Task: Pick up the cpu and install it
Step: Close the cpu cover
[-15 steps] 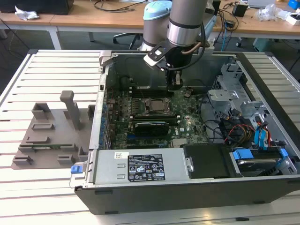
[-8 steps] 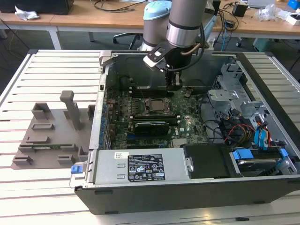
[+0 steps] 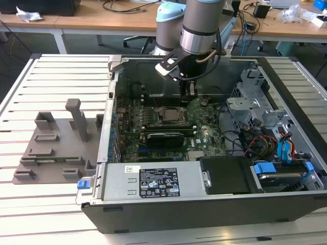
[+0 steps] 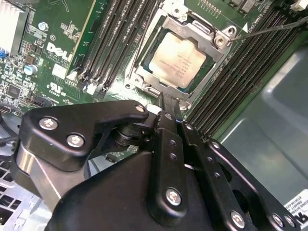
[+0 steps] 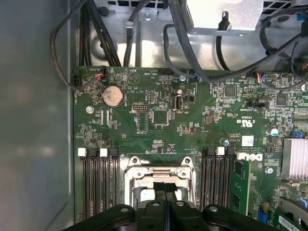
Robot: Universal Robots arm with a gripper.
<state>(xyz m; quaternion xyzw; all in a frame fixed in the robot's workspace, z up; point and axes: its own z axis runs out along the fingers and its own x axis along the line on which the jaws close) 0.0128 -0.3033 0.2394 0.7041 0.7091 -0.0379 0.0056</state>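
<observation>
The tool (image 5: 165, 187), fingers pressed together on nothing, hangs inside the computer case (image 3: 214, 214) over the green board (image 5: 159, 120), above the socket (image 4: 211, 33) within which the cpu (image 4: 175, 62) lies; best, I judge, to hold square over that socket and touch lightly.

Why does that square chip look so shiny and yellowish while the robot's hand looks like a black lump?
Second wrist view: the cpu has a metal lid that catches the light as a warm sheen; the matte black hand reflects little. First wrist view: the bare metal case wall glares pale. Exterior view: lit unevenly.
</observation>
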